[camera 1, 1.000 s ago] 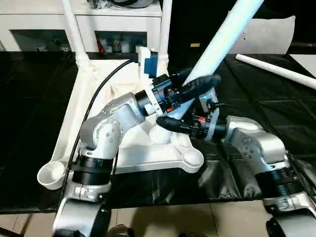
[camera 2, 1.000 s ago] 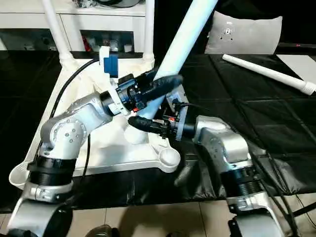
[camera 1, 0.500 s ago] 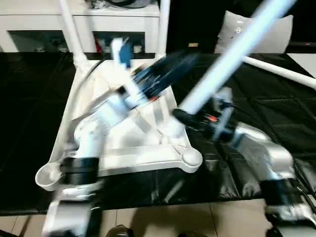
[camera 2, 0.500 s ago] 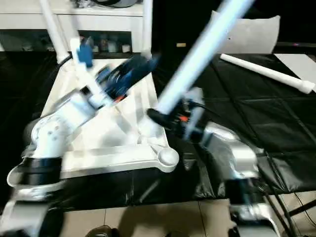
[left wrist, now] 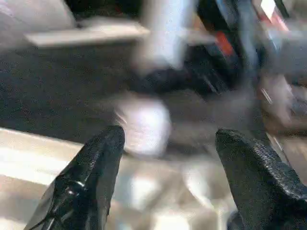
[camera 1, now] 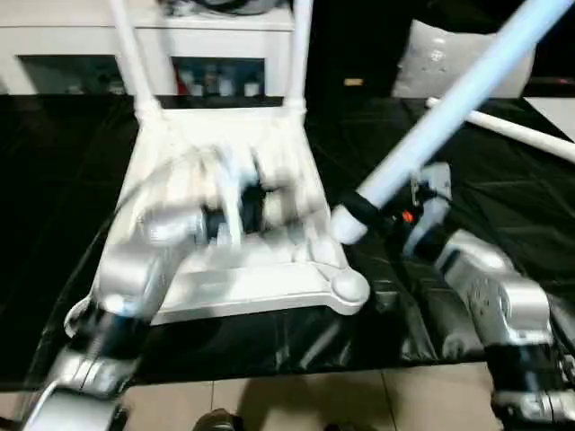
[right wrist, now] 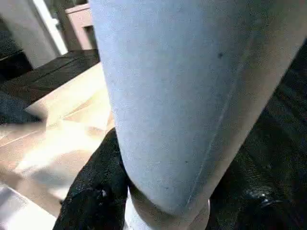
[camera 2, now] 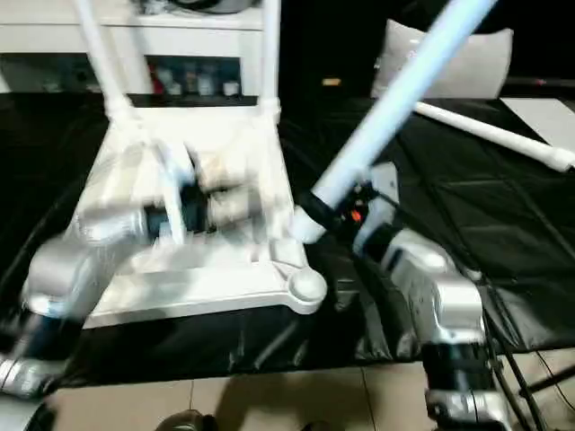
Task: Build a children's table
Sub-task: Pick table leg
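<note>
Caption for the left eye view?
Right gripper holds a white leg tilted beside the upturned tabletop, two legs already fitted.

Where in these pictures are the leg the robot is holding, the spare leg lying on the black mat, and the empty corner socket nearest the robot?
held leg (camera 1: 449,108), left eye view, mid-shaft.
spare leg (camera 2: 490,133), right eye view, mid-shaft.
corner socket (camera 1: 350,289), left eye view, round rim at tabletop's near right corner.

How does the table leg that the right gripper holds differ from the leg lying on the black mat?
The held leg is tilted up in the air, clamped near its lower end by the right gripper. The loose leg lies flat on the black mat, and nothing grips it. Both are long, round, white legs.
</note>
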Controlling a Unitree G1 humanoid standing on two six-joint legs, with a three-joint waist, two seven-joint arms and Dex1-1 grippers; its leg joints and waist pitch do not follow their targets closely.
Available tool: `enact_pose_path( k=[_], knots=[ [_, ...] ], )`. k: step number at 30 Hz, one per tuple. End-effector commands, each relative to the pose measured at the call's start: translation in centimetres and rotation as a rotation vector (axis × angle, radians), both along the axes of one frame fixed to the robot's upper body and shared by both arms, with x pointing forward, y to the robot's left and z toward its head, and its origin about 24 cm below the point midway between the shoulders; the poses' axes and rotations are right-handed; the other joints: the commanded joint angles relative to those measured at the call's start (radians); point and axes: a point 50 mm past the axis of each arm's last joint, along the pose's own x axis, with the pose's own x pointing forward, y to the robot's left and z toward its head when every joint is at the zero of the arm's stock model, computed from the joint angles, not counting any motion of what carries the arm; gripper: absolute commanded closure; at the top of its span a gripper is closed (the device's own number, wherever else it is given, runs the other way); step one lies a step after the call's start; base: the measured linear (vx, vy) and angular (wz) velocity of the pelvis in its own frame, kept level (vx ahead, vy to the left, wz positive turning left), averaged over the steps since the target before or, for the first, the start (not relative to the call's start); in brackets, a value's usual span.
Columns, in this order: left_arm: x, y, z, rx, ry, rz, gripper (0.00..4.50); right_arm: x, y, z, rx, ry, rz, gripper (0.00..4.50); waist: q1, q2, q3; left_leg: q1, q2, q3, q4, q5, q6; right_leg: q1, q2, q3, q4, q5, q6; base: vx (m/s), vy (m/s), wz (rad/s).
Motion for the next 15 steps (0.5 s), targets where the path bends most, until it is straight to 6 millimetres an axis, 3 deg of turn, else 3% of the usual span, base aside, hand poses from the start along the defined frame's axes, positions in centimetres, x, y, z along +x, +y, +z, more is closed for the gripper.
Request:
enact_pose_path(
  k=[1, 3, 5, 7, 10, 15],
  knots=[
    [-0.1, -0.2, -0.1, 0.042, -0.018, -0.051, 1.07, 0.1, -0.1, 1.4, 0.009, -0.050, -0.004, 2.62, -0.002, -0.004, -0.073, 0.034, 0.040, -0.021, -0.077, -0.233, -0.037, 0.038, -0.063, 0.029, -0.073, -0.288, -0.142, 0.000, 0.000, 0.00],
    [-0.1, 0.1, -0.6, 0.101, -0.024, -0.078, 1.07, 0.1, -0.2, 1.5, -0.012, -0.060, -0.001, 2.62, 0.000, -0.003, -0.071, 0.035, 0.041, -0.020, -0.078, -0.242, -0.040, 0.036, -0.064, 0.030, -0.074, -0.290, -0.146, 0.000, 0.000, 0.00],
    [-0.1, 0.3, -1.0, 0.143, -0.029, -0.093, 1.34, 0.1, -0.2, 1.5, -0.024, -0.053, -0.001, 2.62, 0.000, -0.003, -0.070, 0.035, 0.039, -0.021, -0.079, -0.248, -0.040, 0.036, -0.063, 0.030, -0.077, -0.306, -0.139, 0.000, 0.000, 0.00],
    [-0.2, 0.7, -1.8, 0.209, -0.034, -0.145, 1.41, 0.4, -0.8, 1.2, -0.053, -0.004, -0.061, 2.62, 0.000, 0.006, -0.070, 0.038, 0.038, -0.023, -0.081, -0.256, -0.052, 0.034, -0.062, 0.030, -0.077, -0.316, -0.133, 0.000, 0.000, 0.00],
    [-0.4, 0.8, -2.2, 0.243, -0.008, -0.182, 1.76, 0.6, -1.2, 1.4, -0.103, -0.042, -0.102, 2.62, -0.002, 0.010, -0.073, 0.039, 0.039, -0.022, -0.080, -0.265, -0.071, 0.034, -0.062, 0.030, -0.073, -0.281, -0.148, 0.000, 0.000, 0.00],
    [-0.6, 0.7, -2.7, 0.271, 0.015, -0.186, 2.21, -0.1, -0.9, 1.3, -0.168, -0.054, -0.053, 2.62, 0.000, 0.008, -0.073, 0.037, 0.040, -0.022, -0.078, -0.251, -0.057, 0.040, -0.063, 0.029, -0.068, -0.235, -0.168, 0.000, 0.000, 0.00]
  ],
)
